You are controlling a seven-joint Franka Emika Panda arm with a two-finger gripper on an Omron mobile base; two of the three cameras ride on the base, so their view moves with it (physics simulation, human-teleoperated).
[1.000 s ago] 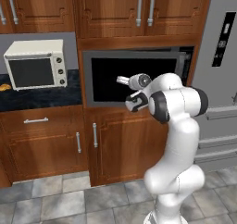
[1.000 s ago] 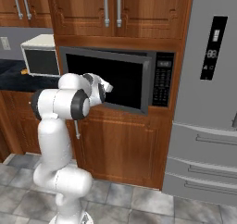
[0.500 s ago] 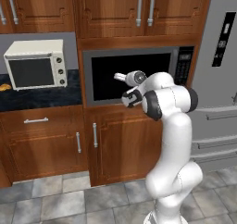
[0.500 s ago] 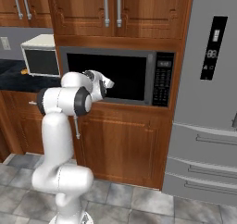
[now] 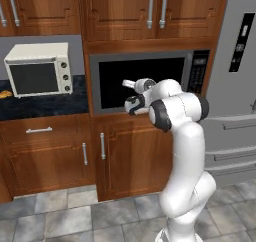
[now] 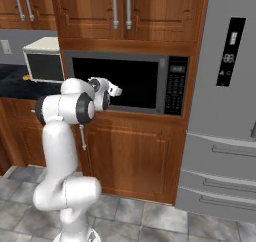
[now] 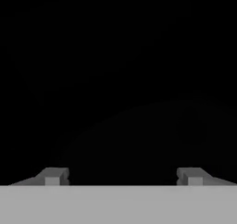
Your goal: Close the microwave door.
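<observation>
Built-in microwave (image 5: 150,81) set into the wooden cabinets, between the cream oven (image 5: 37,69) on the dark counter (image 5: 45,103) and the grey fridge (image 6: 225,111). Microwave door (image 6: 117,81) lying flat in its grey frame, black glass facing out, button panel (image 6: 176,84) just beside it on the right. Gripper (image 7: 122,177) raised close in front of the door glass, near its lower middle; touching or not, cannot tell. Fingers (image 7: 53,176) spread wide apart, holding nothing, only dark glass between them.
</observation>
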